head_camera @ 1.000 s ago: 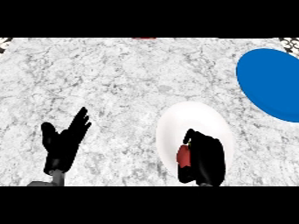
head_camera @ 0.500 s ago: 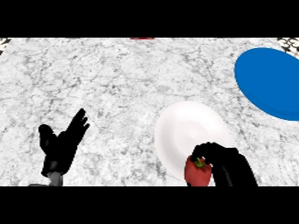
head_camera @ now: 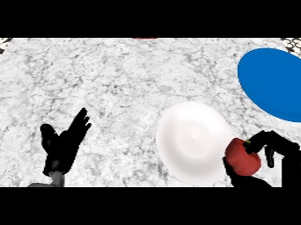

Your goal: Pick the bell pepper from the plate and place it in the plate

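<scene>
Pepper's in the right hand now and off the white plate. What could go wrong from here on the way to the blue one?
1. The red bell pepper sits at the view's lower edge in the black right hand, partly hidden, so how the fingers hold it is hard to check.
2. The round blue plate runs off the right edge; a far placement could go unseen.
3. Moving there may clip the round white plate rim.
</scene>
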You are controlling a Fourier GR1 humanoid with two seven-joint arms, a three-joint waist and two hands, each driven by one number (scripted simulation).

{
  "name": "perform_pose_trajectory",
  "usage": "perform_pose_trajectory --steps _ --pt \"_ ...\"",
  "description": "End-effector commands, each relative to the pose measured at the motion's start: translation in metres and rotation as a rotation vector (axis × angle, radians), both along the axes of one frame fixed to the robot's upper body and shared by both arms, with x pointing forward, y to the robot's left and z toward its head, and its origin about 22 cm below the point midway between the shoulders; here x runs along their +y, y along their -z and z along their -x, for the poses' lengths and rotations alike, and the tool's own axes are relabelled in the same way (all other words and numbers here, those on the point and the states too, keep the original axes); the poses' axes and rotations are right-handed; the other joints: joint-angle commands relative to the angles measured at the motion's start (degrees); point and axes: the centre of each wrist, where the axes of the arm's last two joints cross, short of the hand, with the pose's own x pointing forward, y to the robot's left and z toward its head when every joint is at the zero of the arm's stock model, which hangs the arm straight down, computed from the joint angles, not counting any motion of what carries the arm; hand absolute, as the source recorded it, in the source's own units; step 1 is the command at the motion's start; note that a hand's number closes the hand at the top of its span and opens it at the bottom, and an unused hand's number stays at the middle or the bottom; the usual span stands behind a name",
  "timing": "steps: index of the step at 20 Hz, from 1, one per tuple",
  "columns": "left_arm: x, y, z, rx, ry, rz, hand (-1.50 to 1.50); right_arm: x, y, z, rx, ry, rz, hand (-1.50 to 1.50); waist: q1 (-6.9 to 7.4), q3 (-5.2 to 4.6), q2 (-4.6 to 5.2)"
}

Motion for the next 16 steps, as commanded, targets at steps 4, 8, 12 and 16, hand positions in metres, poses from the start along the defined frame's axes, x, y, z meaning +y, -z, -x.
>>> perform_pose_trajectory --steps 4,8,12,16 --pt "0.006 0.007 0.004 0.016 0.009 -0.009 0.00 -0.068 0.002 -0.037 -0.108 0.098 -0.194 1.50 0.45 -0.07 0.17" --pt "-0.004 0.014 0.008 0.014 0.003 0.013 0.00 -0.116 0.033 -0.068 -0.103 0.181 -0.129 1.50 0.97 -0.06 0.30" --pt "-0.006 0.004 -0.008 0.021 0.019 -0.014 0.00 -0.148 0.026 -0.114 -0.179 0.278 -0.145 1.50 1.58 -0.04 0.52" --pt "0.002 0.010 0.009 0.009 0.018 -0.006 0.00 -0.171 0.044 -0.140 -0.174 0.288 -0.122 1.50 1.86 -0.06 0.42"
